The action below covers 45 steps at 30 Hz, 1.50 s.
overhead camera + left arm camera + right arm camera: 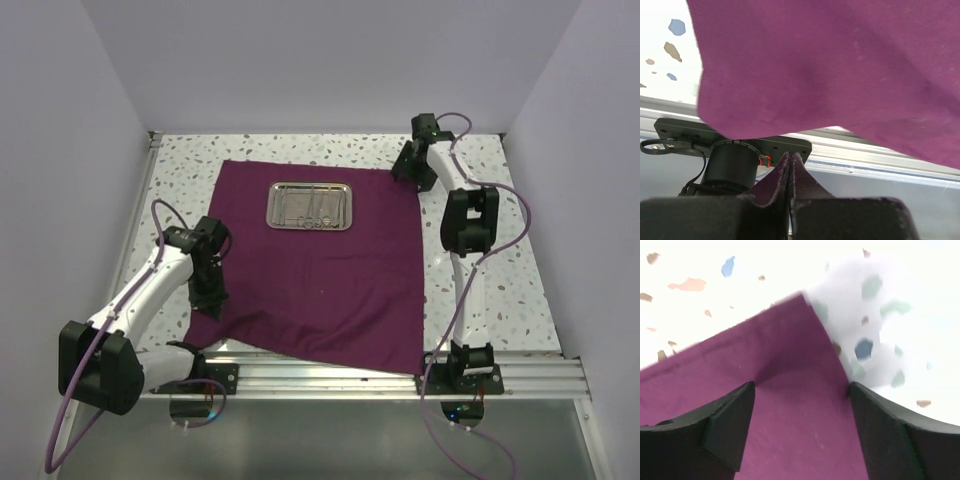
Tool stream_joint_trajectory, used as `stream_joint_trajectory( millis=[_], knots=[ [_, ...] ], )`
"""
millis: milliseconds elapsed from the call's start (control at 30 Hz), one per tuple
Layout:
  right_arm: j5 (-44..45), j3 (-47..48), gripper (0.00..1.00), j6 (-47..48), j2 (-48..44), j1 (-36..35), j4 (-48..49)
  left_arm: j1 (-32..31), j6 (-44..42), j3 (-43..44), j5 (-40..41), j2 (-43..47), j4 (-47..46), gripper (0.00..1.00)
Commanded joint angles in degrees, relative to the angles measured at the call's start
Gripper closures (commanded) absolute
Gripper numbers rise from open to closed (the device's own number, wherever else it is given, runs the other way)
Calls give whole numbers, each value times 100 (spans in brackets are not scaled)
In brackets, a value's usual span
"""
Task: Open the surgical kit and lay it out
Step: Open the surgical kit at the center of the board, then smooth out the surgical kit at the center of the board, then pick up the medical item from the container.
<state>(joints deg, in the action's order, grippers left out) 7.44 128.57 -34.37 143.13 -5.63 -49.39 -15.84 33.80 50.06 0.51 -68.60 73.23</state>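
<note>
One large dark purple cloth [320, 270] is in view, and one white speckled terrazzo table [510, 290]. There is one small shiny rectangular steel tray [272, 206]. The slim steel instruments [312, 208] in it number several, but they are too small and too close together for an exact count. There are two white-and-black robot arms, the left arm [150, 290] and the right arm [465, 215]. There are two black two-finger grippers, the left gripper [208, 305] and the right gripper [405, 170]. One silver aluminium rail [330, 378] shows.

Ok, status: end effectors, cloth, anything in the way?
Left end effector shut above cloth, near-left corner. Right end effector open over far-right corner. Tray with instruments on cloth. No obstruction visible.
</note>
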Motion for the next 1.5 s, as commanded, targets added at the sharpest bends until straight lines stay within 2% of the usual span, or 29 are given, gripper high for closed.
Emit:
stream_joint_trajectory(
  millis=[0, 33, 100, 133, 200, 333, 467, 700, 733, 767, 800, 833, 900, 1000, 1067, 1133, 1167, 1233, 1267, 1300, 1367, 1400, 1467],
  knots=[
    [-85, 299, 31, -61, 645, -17, 78, -16, -93, 346, -25, -4, -133, 100],
    [-163, 291, 51, -61, 733, -17, 235, -16, -110, 425, -25, -13, -177, 100],
    [-234, 309, 68, -70, 804, -35, 333, -16, -102, 495, -25, -66, -300, 100],
    [-252, 326, 87, -79, 874, -35, 420, -16, -76, 574, -25, -109, -344, 100],
    [-243, 510, 100, -114, 962, -44, 430, -7, -58, 636, -16, -250, -520, 100],
    [-173, 1089, 100, -158, 1261, -35, 369, 54, -93, 995, 483, -610, -792, 100],
    [46, 1618, 100, -333, 1428, 27, 351, 370, -356, 1347, 432, -1085, -1283, 100],
    [960, 582, 100, -562, 603, 97, 448, 976, -945, 1998, 696, -2122, -2005, 100],
    [1152, 520, 90, -562, 419, 114, 378, 1099, -980, 2033, 739, -2210, -2093, 100],
    [1198, 459, 74, -562, 304, 167, 368, 1135, -998, 2077, 792, -2385, -2268, 100],
    [1250, 328, 38, -545, 181, 202, 368, 1214, -1042, 2165, 810, -2473, -2356, 100],
    [1303, 257, 26, -492, -116, 220, 377, 1240, -1068, 2244, 819, -2561, -2444, 100],
    [1418, -23, 11, -404, -442, 229, 447, 1293, -1104, 2489, 862, -2789, -2664, 100],
    [884, -210, 10, -184, -1058, 220, 579, 1346, -1069, 2780, 863, -2949, -2919, 98],
    [401, -489, 13, -175, -1522, 89, 579, 1355, -1042, 2825, 723, -2871, -3277, 90],
    [12, -797, 16, -88, -1875, -148, 806, 1355, -981, 2685, 399, -2730, -3647, 71],
    [-41, -1034, 17, -18, -2181, -462, 895, 1355, -963, 2588, 258, -2581, -4041, 37],
    [-172, -1054, 25, 245, -2281, -833, 922, 1355, -911, 2298, -146, -2510, -4325, 10],
    [-225, -880, 37, 299, -2255, -1165, 844, 1355, -867, 2219, -244, -2501, -4422, 1],
    [-260, -739, 55, 308, -2089, -1317, 582, 1355, -849, 2079, -349, -2483, -4466, 1],
    [-322, -362, 68, 256, -1860, -1615, 317, 1346, -849, 1912, -534, -2387, -4554, 0],
    [-357, -246, 80, 229, -1607, -1686, 220, 1346, -849, 1711, -552, -2317, -4589, 1],
    [-270, -1, 88, 238, -1377, -1871, 8, 1346, -866, 1412, -570, -2054, -4642, 1]
  ],
)
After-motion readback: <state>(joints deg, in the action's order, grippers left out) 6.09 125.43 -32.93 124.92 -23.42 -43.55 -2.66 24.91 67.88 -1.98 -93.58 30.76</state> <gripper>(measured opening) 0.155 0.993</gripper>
